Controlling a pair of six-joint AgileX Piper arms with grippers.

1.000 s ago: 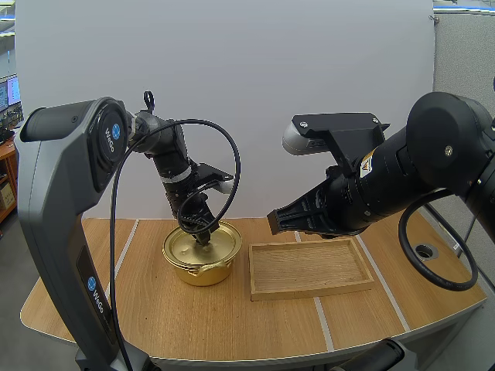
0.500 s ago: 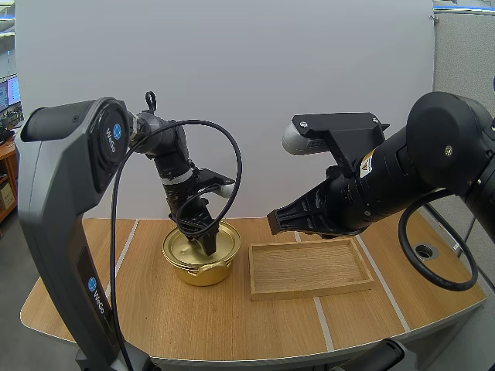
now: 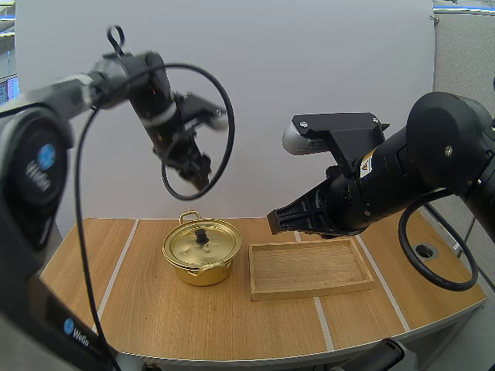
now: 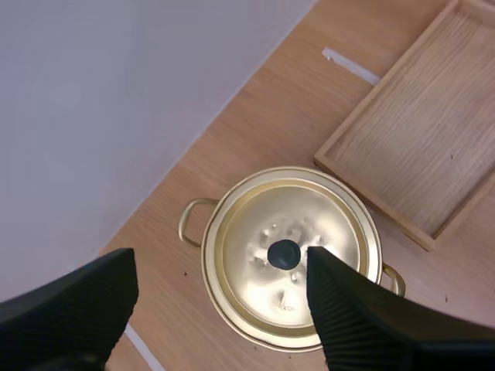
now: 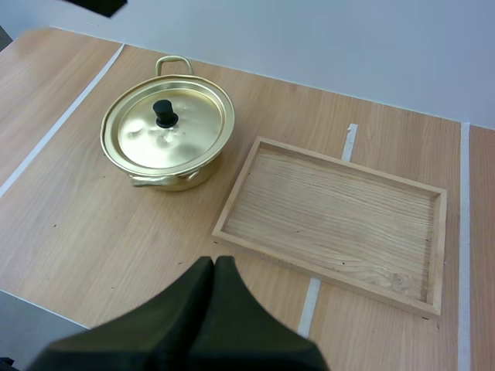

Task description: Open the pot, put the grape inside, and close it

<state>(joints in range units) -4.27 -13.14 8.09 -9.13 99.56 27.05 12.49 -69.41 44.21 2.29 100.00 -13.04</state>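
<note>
Left tool (image 4: pixel 220 259) hangs high above the counter (image 3: pixel 193 317), fingers spread wide apart, ribbed faces turned inward, gripping nothing at all. Directly below it sits the gold pot (image 3: pixel 203 267), and the lid (image 3: pixel 203 243) is seated flat on its rim, the black knob (image 4: pixel 284 253) dead centre. So the pot is closed, standing on the counter just beside the wooden tray (image 3: pixel 309 267), off the tray's left end in the high view, a sliver of counter between them. Over on the other side, the right tool (image 5: pixel 215 267) hovers well above the counter near the tray, fingers pressed together into one dark wedge, clenched on nothing.
</note>
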